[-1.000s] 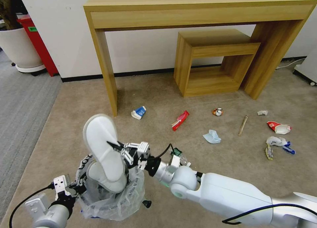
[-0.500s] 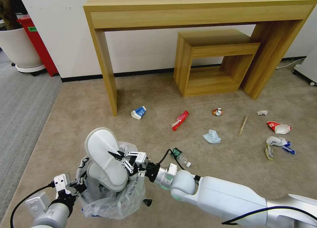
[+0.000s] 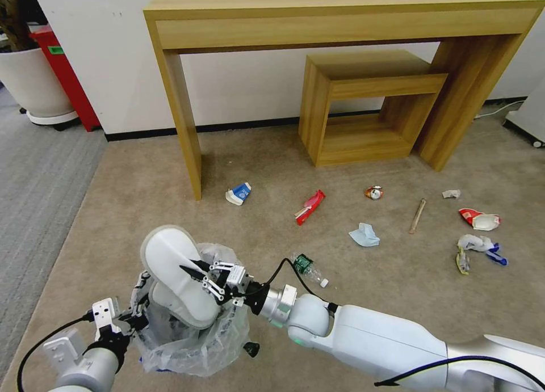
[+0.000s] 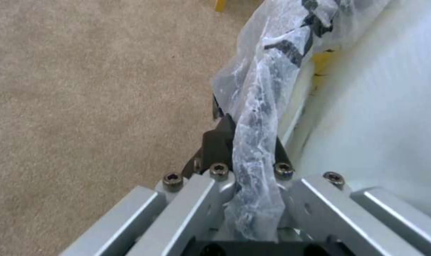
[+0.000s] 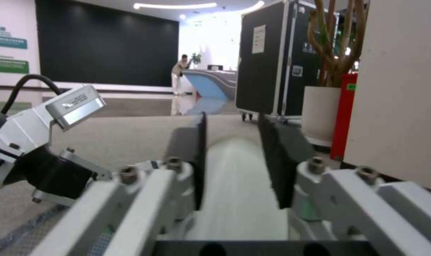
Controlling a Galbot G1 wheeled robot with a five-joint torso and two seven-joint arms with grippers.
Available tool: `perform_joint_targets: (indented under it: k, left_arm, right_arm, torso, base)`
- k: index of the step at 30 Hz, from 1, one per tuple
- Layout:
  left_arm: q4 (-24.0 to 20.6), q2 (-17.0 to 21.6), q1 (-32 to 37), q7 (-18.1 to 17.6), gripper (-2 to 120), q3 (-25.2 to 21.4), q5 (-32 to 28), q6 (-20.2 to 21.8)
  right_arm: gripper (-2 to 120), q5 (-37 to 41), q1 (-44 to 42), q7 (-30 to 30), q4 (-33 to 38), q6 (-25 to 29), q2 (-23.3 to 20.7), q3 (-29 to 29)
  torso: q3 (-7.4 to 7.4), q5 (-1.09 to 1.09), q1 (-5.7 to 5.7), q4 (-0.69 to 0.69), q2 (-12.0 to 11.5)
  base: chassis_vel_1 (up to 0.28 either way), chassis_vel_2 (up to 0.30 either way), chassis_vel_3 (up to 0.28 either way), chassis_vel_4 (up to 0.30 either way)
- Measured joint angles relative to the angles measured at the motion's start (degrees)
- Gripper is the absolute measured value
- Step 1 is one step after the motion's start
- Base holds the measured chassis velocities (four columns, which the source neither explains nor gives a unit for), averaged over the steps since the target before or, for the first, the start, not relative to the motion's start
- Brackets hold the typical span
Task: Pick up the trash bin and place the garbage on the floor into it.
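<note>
The trash bin (image 3: pixel 190 346), lined with a crinkly bag, hangs at the lower left, and my left gripper (image 3: pixel 126 322) is shut on its rim (image 4: pixel 272 71). The left wrist view shows that gripper (image 4: pixel 246 138) pinching the bag-covered rim. My right gripper (image 3: pixel 196 272) is opening around a white slipper (image 3: pixel 167 256), which stands tilted in the bin's mouth over a second white slipper (image 3: pixel 162 301). In the right wrist view the gripper (image 5: pixel 232 156) is open around the slipper's edge (image 5: pixel 239 202). On the floor (image 3: pixel 142 199) lie a bottle (image 3: pixel 308 267), carton (image 3: pixel 239 193), red wrapper (image 3: pixel 310 206), can (image 3: pixel 373 193), mask (image 3: pixel 364 235) and stick (image 3: pixel 418 215).
A wooden console table (image 3: pixel 340 17) with a smaller bench (image 3: pixel 369 91) under it stands against the wall; its left leg (image 3: pixel 187 131) is near the carton. More wrappers (image 3: pixel 478 219) and crumpled paper (image 3: pixel 451 194) lie at the right. A grey carpet strip (image 3: pixel 34 171) and planter (image 3: pixel 34 80) sit at the left.
My right gripper has come down and slightly left with the slipper, sinking it deeper into the bin. The left gripper and bin have hardly moved.
</note>
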Motion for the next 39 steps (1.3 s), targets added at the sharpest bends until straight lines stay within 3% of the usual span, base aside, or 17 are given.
perform_joint_targets:
  k: [9, 12, 18, 23, 28, 36, 39]
  left_arm:
    - [0.4, 0.3, -0.1, 0.0, 1, 0.0, -0.1, 0.0]
    - [0.5, 0.6, 0.0, 0.0, 1, -0.2, -0.1, -0.1]
    - [0.7, 1.0, 0.0, 0.0, 1, -0.3, -0.1, -0.3]
    - [0.9, 1.4, 0.0, 0.1, 1, -0.4, 0.1, -0.5]
    - [0.9, 1.6, -0.1, 0.2, 1, -0.4, 0.2, -0.7]
    - [1.4, 1.7, -0.6, 0.4, 1, -0.4, 0.1, -1.3]
    - [1.6, 1.7, -0.7, 0.4, 1, -0.3, 0.1, -1.5]
  right_arm:
    - [65, 0.7, -0.5, 2.3, 2.2, -1.3, 0.0, 2.8]
    - [81, 4.7, -2.3, 7.0, 7.3, -5.4, -1.6, 7.7]
    - [98, 8.5, -4.9, 12.7, 12.5, -10.8, -4.6, 17.6]
    - [100, 11.5, -8.5, 16.9, 16.3, -14.7, -7.7, 28.5]
    - [100, 12.3, -11.6, 19.7, 17.3, -16.4, -9.7, 35.4]
    - [100, 7.8, -19.7, 29.6, 16.8, -22.5, -12.8, 49.2]
    - [100, 7.3, -21.5, 32.5, 16.5, -25.1, -12.8, 51.6]
  torso:
    - [0.0, 0.0, 0.0, 0.01, 0.0]
    - [0.0, 0.01, 0.0, 0.0, 0.0]
    - [0.0, 0.0, 0.0, 0.0, 0.0]
    - [0.0, 0.01, 0.0, 0.0, 0.0]
    - [0.0, 0.01, 0.0, 0.0, 0.0]
    - [0.0, 0.01, 0.0, -0.01, 0.0]
    - [0.0, 0.01, 0.0, 0.0, 0.0]
  base:
    - [0.0, 0.0, 0.0, 0.0]
    - [0.0, 0.0, 0.0, 0.0]
    - [0.0, 0.0, 0.0, 0.0]
    - [0.0, 0.0, 0.0, 0.0]
    - [0.0, 0.0, 0.0, 0.0]
    - [0.0, 0.0, 0.0, 0.0]
    - [0.0, 0.0, 0.0, 0.0]
